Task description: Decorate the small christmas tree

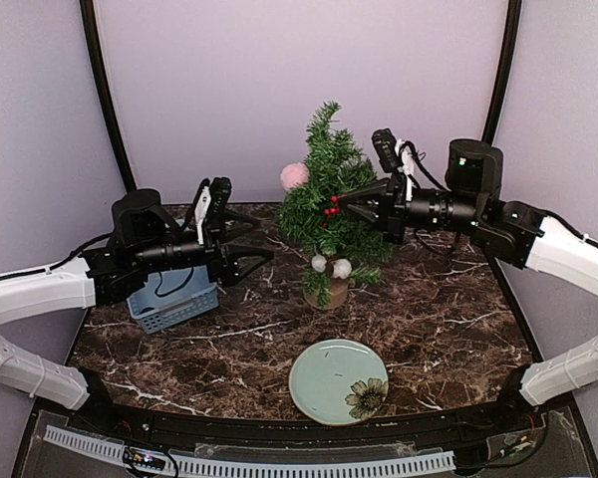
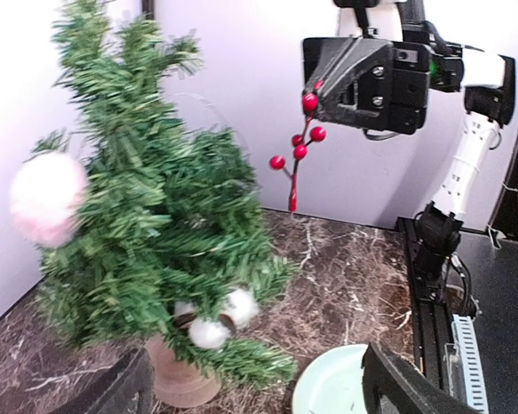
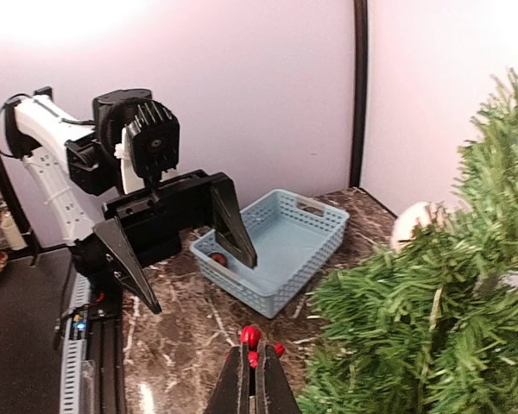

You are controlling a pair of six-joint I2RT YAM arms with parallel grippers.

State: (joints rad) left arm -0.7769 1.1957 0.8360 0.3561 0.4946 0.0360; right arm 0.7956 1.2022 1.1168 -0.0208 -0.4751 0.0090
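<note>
Closest to the lens sits a pale green plate (image 1: 339,381) at the table's (image 1: 448,319) near edge. Behind it, toward the back wall, the tree (image 1: 329,204) stands upright on its wooden stump, between the two arms. It carries a pink pompom (image 1: 294,176) on its left side and pale baubles (image 1: 331,266) low down.

The right gripper (image 1: 347,202) is clenched on a sprig (image 2: 298,151) of red berries, pinched at its top end, so the stem hangs roughly upright below the jaws. The tree lies off to that gripper's side, toward the back wall. The left wrist view shows the sprig just beside the upper branches, with a gap to the needles.

The left gripper (image 1: 259,262) hovers off the tree's other side, near a blue basket (image 1: 174,304), with its jaws spread wide and nothing in them. The right arm is the nearer one, so the likely next move is a short push toward the back wall to seat the stem in the foliage.
</note>
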